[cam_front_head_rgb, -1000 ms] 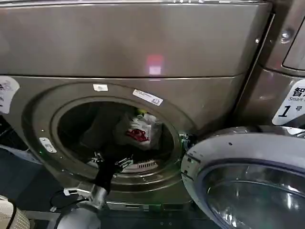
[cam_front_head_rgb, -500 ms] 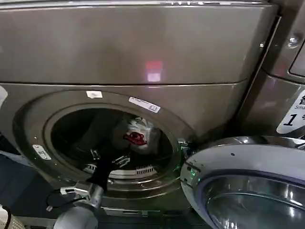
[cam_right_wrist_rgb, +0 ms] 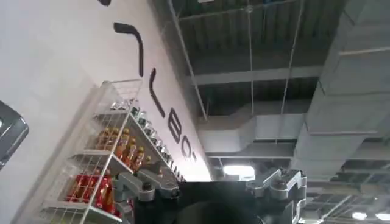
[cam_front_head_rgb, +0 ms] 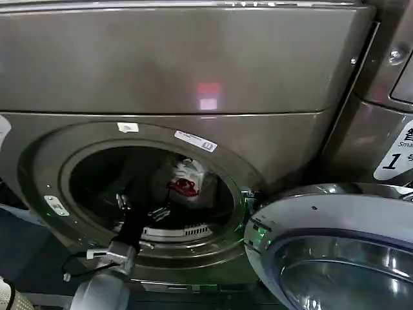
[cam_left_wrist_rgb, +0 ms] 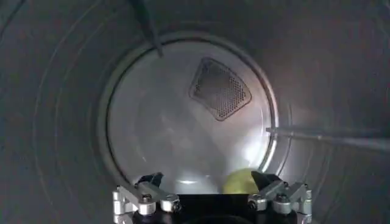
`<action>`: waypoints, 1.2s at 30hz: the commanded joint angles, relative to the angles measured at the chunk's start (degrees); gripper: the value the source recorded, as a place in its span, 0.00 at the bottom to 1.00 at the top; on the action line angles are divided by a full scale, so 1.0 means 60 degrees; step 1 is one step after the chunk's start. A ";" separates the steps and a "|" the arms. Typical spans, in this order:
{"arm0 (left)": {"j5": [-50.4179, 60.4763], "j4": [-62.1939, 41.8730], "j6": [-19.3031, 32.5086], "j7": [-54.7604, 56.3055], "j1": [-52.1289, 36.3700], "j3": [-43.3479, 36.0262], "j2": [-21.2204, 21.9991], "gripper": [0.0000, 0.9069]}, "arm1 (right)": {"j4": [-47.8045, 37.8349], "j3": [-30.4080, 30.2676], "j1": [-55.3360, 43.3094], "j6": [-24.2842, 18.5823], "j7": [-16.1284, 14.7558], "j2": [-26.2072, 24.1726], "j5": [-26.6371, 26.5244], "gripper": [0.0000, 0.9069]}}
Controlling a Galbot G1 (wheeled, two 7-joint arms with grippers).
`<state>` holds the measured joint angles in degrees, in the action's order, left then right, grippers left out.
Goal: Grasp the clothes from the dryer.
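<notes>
Left end effector [cam_front_head_rgb: 139,208] inside the dryer [cam_front_head_rgb: 193,71] drum, fingers spread wide, gripping nothing. The clothes [cam_front_head_rgb: 186,183] lie deeper in, toward the drum's rear; a yellow-green piece [cam_left_wrist_rgb: 239,181] sits near the fingertips.

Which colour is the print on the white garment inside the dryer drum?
Red-pink, on the white garment; it shows best in the head view.
</notes>
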<state>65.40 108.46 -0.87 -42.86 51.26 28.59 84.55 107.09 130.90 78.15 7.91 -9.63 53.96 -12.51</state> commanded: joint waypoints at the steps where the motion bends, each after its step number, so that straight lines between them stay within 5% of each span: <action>1: 0.1868 -0.2444 0.0834 -0.4515 -0.2791 0.0088 0.1014 1.00 | 0.0143 0.0110 0.0157 -0.0031 -0.0016 0.0041 -0.0007 1.00; 12: 0.2493 -0.6033 0.1590 -0.5730 -0.5332 0.0191 0.1634 1.00 | 0.0064 -0.0022 0.0207 -0.0134 -0.0060 0.0053 0.0014 1.00; 36: 0.1985 -1.0427 0.0876 -0.5727 -0.7548 -0.0445 0.1252 1.00 | -0.0045 -0.0271 0.0140 -0.0200 -0.0112 0.0031 0.0016 1.00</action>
<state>77.36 55.80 5.75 -76.39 10.27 26.25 92.20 106.79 129.44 79.06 6.73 -10.29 54.12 -12.43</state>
